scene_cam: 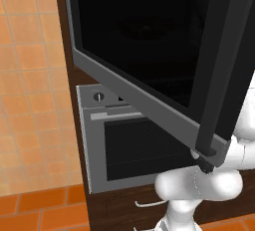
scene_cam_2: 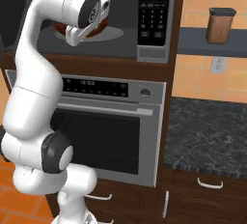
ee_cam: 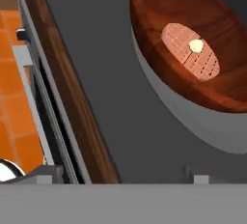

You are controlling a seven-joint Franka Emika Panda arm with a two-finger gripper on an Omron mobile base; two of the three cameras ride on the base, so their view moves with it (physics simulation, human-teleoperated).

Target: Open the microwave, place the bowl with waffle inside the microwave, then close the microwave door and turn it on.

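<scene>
Wooden bowl (ee_cam: 193,49) with waffle (ee_cam: 189,51) sits inside the microwave (scene_cam_2: 144,49).
Upper right of the hand view holds it; gripper (ee_cam: 120,177) jaws stand wide apart, holding nothing; microwave door (scene_cam: 149,60) hangs open.

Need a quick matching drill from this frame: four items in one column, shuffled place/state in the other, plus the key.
Column 1:
1. microwave door
2. bowl
3. waffle
4. jar

Column 2:
A. lying in the brown wooden dish
B. swung open, black glass front with a vertical bar handle
C. standing on the shelf to the right of the microwave
D. sitting inside the cavity on the grey turntable plate

Pairs: 1-B, 2-D, 3-A, 4-C
</scene>
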